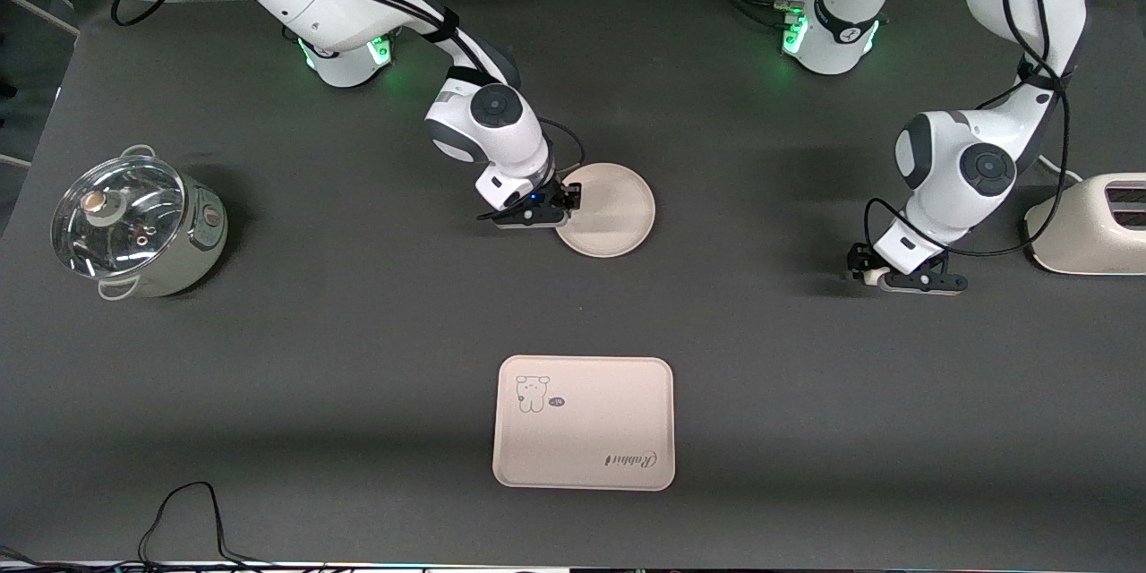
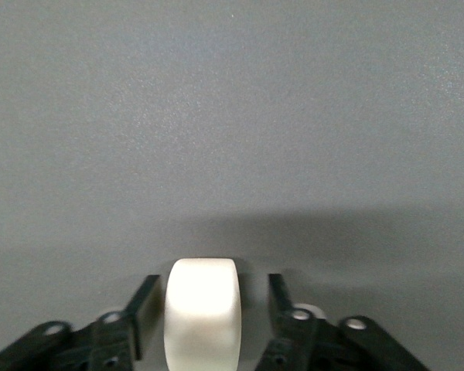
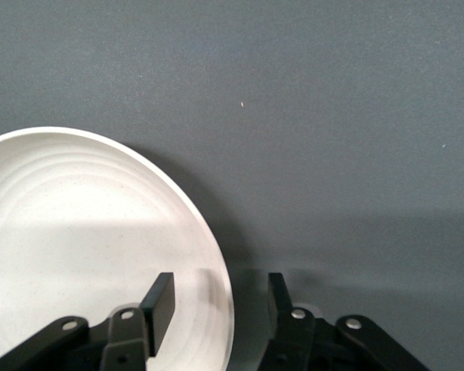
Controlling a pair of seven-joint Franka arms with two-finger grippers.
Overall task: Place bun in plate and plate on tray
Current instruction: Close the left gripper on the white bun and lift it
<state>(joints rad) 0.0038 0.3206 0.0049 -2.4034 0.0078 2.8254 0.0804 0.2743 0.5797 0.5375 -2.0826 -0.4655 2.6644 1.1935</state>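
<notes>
Left gripper [image 2: 203, 309] spread astride bun [image 2: 203, 313], for pinching; right gripper [image 3: 214, 301] spread astride plate [image 3: 77, 232] rim, for lifting toward tray [image 1: 584, 423]

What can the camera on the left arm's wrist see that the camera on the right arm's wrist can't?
Only the left wrist view shows the bun, standing between the open fingers of the left gripper, with small gaps on both sides. Only the right wrist view shows the plate, its rim running between the open fingers of the right gripper, one finger over the plate and one outside it. Both show the dark grey table.
</notes>
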